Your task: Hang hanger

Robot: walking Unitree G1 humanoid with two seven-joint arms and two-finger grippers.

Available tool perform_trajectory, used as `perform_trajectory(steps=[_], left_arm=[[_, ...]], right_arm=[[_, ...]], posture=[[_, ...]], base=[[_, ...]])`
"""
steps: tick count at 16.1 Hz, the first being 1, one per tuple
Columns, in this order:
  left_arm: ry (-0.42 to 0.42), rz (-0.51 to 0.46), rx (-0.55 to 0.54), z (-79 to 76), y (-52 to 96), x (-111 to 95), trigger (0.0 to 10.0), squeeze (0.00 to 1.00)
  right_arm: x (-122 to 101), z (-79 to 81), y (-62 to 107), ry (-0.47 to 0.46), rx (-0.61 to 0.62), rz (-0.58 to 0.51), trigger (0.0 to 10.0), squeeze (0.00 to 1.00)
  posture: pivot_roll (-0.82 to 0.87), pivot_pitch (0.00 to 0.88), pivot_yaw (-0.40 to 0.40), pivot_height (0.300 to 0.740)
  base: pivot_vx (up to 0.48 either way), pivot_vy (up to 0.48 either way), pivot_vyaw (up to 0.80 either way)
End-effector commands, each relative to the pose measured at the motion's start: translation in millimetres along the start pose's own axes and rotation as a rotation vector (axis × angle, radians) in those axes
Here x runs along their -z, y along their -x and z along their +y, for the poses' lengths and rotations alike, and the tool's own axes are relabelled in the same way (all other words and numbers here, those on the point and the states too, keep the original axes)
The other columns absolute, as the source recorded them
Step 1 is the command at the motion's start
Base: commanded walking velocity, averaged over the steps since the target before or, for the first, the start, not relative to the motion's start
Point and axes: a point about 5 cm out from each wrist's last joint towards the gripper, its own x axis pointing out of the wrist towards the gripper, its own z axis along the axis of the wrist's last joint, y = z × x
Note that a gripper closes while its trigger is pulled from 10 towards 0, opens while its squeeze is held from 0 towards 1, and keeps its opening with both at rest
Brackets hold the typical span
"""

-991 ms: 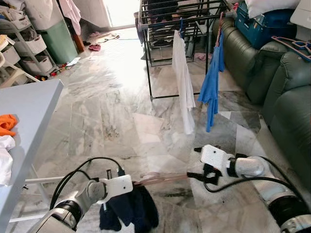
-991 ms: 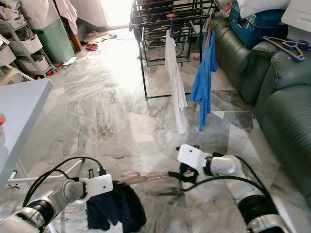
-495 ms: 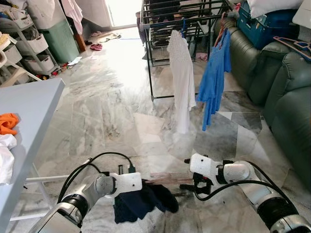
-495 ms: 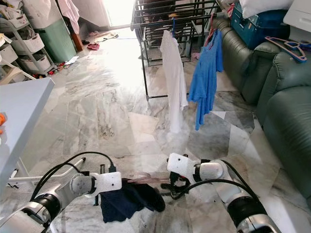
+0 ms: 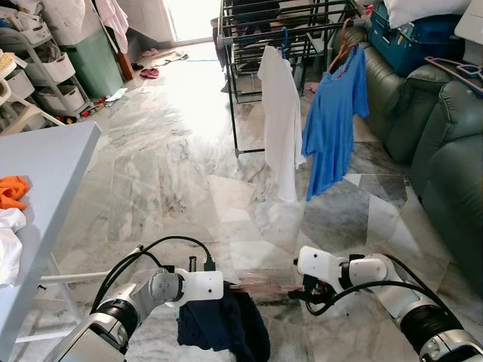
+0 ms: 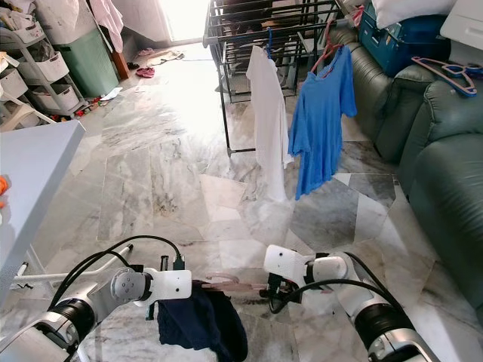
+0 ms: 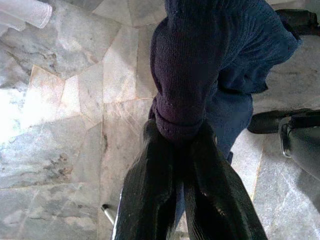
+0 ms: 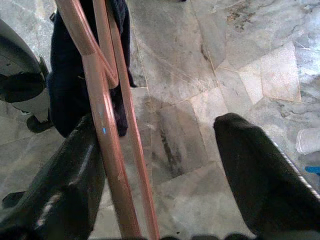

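holding the dark garment pinched in my closed left tool; the pink hanger lies between my right tool's spread fingers, low over the floor. garment only partly on hanger; getting the other side on, then carrying to the drying rack remains.

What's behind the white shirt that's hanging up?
Behind the white shirt stands the black drying rack it hangs from, with dark clothes on its rails. The shirt covers part of the rack's frame and the floor behind it.
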Motion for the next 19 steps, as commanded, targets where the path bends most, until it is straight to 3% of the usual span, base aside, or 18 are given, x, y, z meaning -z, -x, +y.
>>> perform_trajectory(steps=[1,10,19], left_arm=[[-0.038,-0.004,-0.019,13.0,6.6,-1.4,10.0,0.0],[-0.097,-0.012,0.026,17.9,9.1,-7.2,10.0,0.0],[-0.162,-0.047,0.068,22.3,12.4,-16.2,10.0,0.0]], right_arm=[[-0.7,1.9,-3.0,0.001,-0.016,-0.002,0.0,0.0],[8.2,8.1,-9.0,-0.002,-0.046,0.05,0.0,0.0],[10.9,4.6,-12.9,0.018,0.028,0.068,0.0,0.0]], posture=[[-0.16,0.0,0.147,0.74],[-0.15,0.0,0.144,0.74],[-0.15,0.0,0.144,0.74]], base=[[0.0,0.0,0.0],[0.0,0.0,0.0],[0.0,0.0,0.0]])
